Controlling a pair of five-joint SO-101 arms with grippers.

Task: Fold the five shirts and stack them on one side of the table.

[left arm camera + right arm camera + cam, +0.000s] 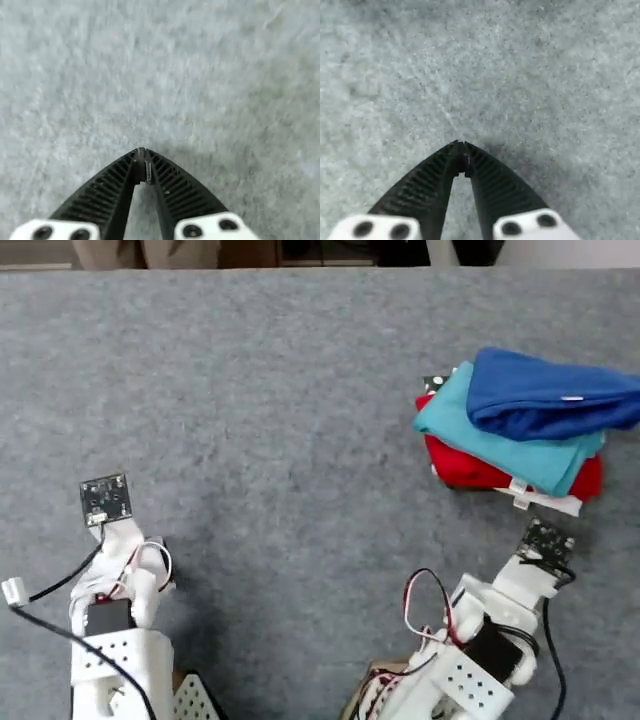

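Grey felt covers the tabletop (250, 420), and the folded shirts sit in one stack (520, 435) toward its right side: a blue shirt (550, 395) on top, a teal shirt (500, 440) under it, a red shirt (465, 468) below that, and a white shirt (545, 502) peeking out at the near edge. A dark scrap at the far edge may be the fifth; you cannot tell from here.

Your left hand (141, 156) is closed on nothing, tips together over bare felt. Your right hand (461, 149) is the same.

The stacking looks close to finished, so count the layers before you call it done. The blue shirt bulges and overhangs the pile. If you square it up, press down from above rather than pushing sideways, since a side nudge would likely slide the upper layers off the red one.
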